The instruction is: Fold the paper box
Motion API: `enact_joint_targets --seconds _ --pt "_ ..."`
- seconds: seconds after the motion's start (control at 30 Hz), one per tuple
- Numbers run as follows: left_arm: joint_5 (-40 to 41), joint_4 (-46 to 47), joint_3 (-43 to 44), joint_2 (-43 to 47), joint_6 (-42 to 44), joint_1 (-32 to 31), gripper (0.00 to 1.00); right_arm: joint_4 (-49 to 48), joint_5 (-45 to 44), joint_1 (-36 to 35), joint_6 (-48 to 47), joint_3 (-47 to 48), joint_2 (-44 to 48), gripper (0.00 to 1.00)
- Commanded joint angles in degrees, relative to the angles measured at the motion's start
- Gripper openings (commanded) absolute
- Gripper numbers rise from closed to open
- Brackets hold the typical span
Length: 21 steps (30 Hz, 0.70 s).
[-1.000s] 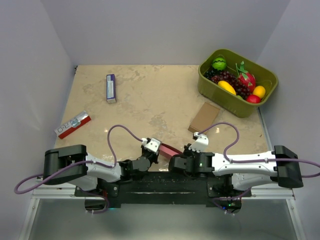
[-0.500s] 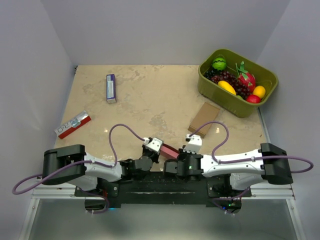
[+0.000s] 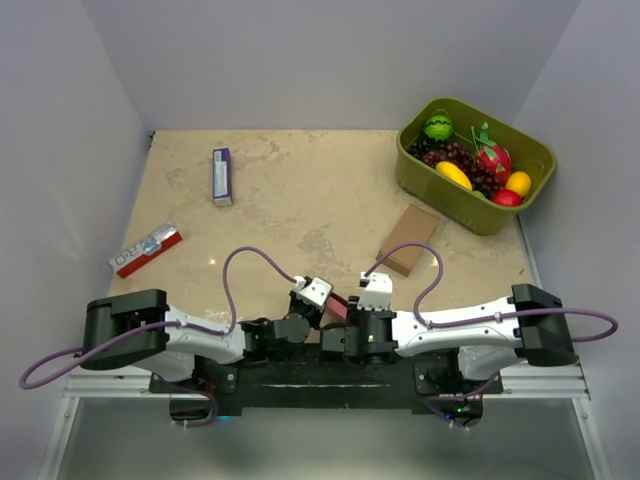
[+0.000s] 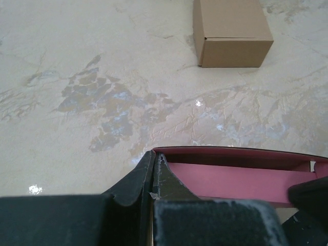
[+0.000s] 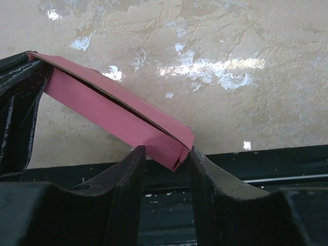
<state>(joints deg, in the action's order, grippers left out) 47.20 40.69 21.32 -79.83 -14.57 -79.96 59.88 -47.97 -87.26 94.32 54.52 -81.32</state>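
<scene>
My left fingers (image 4: 134, 180) pinch one end of the paper box (image 4: 230, 180), my right fingers (image 5: 123, 177) parted round the other; light, bendy card, I reckon, best held by its fold

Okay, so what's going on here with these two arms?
Two robot arms are working on a pink-red paper box at the table's near edge. The left gripper is shut on one end of it. The right gripper has its jaws apart, with the box's other end in the gap. The box looks opened out into shape, not yet fully closed. A brown cardboard box and a green bin of fruit sit further back, untouched.
</scene>
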Motion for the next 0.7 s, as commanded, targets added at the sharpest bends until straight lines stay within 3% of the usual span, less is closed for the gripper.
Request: enact_joint_targets --seconds 0.0,0.23,0.67 --pt "-11.9 -7.4 1.4 -1.3 -2.5 -2.7 0.00 -3.3 -0.2 -0.5 1.0 2.1 3.0 0.45" --pt "-11.8 -10.5 2.9 -1.3 -2.5 -2.7 0.00 0.9 -1.2 -0.5 0.9 1.5 7.3 0.56" --pt "-10.1 -12.8 2.8 0.6 -2.4 -2.7 0.00 9.6 -1.8 -0.5 8.2 -3.0 13.1 0.61"
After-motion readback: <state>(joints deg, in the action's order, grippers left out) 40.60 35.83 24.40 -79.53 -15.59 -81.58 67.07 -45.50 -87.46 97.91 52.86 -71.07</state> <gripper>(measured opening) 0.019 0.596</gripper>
